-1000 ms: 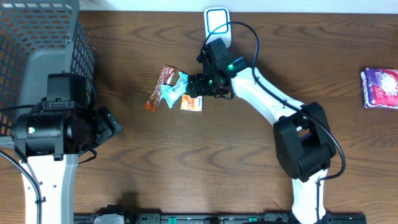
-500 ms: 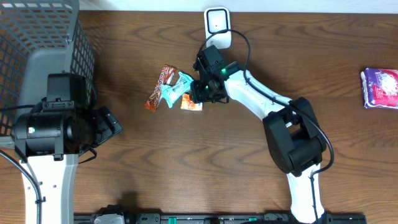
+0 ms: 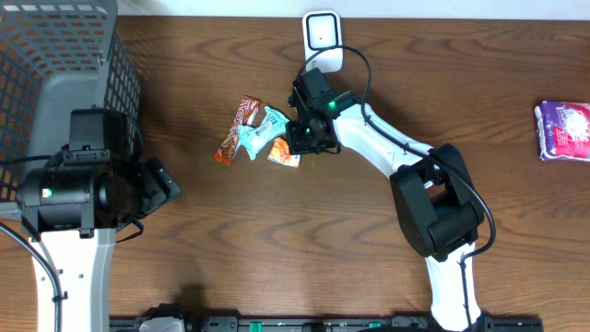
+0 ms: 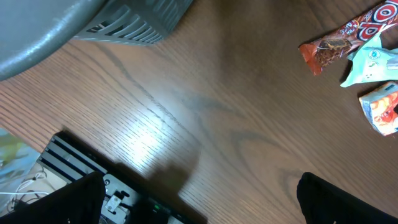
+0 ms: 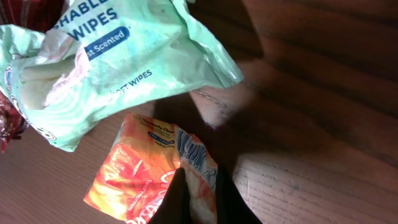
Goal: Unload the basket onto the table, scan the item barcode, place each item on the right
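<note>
Black fingers (image 5: 176, 199) of the right gripper (image 5: 194, 186) are clenched on the edge of an orange packet (image 5: 143, 174); the packet is laid on the wooden table (image 5: 311, 137), just beside a green wipes pack (image 5: 118, 56); the left gripper (image 4: 200, 193) is spread wide, empty.

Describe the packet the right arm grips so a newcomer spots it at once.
On the table, find the green wipes pack near the middle. The orange packet lies beside it and alone is pinched in the jaws of the right gripper.
</note>
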Robot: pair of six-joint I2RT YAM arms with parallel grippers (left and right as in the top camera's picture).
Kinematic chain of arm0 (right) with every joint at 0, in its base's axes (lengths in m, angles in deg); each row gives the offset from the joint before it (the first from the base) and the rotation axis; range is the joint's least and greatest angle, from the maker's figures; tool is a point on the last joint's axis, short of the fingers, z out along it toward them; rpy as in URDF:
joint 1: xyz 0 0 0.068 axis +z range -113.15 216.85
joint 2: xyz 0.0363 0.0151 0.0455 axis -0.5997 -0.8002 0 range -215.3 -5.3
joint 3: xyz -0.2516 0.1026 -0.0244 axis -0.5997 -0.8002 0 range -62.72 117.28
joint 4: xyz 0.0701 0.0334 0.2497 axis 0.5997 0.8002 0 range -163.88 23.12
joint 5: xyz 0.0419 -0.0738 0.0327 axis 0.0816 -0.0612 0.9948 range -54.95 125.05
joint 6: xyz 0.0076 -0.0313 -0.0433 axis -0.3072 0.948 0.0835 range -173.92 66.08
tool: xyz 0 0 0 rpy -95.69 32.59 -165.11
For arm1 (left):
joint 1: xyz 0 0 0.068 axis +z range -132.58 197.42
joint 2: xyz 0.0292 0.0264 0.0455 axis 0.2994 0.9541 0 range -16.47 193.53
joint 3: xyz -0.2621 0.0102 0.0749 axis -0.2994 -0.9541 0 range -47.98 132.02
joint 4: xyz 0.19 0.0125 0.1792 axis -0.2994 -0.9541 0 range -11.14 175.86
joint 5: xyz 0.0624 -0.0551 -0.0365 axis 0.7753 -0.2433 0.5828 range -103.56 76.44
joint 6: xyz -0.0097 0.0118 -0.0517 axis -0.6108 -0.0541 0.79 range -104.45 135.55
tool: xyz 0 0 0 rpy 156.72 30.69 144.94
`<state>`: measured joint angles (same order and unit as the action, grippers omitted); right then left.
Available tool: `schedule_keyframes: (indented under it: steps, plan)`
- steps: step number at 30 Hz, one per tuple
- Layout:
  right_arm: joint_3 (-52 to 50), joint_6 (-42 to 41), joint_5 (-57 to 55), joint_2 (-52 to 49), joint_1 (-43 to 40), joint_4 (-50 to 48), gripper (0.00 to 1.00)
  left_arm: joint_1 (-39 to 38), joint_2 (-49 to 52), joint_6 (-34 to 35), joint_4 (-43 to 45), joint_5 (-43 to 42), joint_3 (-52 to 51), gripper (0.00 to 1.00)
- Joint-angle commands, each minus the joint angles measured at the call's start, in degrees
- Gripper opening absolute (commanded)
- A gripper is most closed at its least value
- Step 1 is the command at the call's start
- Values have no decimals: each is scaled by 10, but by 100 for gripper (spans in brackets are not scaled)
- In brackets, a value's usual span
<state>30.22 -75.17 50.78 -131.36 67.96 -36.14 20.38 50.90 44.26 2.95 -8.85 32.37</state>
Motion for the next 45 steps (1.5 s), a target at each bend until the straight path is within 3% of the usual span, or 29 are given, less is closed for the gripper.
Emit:
schedule_keyframes:
  steps: [1, 12, 20, 31, 37, 39, 45]
  plan:
    - [-1, -37, -21, -2, -11, 14, 1, 3, 0, 5, -2, 9, -1, 98]
    - [0, -97, -28, 26, -75, 76, 1, 3, 0, 5, -2, 9, -1, 98]
    - [-1, -207, -48, 28, -129, 147, 1, 3, 0, 5, -2, 9, -1, 98]
    - [-1, -264, -47, 29, -146, 150, 1, 3, 0, 5, -2, 9, -1, 98]
    - [-1, -258, -47, 29, -165, 150, 9, 3, 0, 5, -2, 9, -1, 98]
    - [-1, -211, -42, 29, -162, 150, 16, 3, 0, 5, -2, 9, -1, 98]
    - [1, -128, 28, 33, -161, 153, 23, 3, 0, 5, -2, 9, -1, 98]
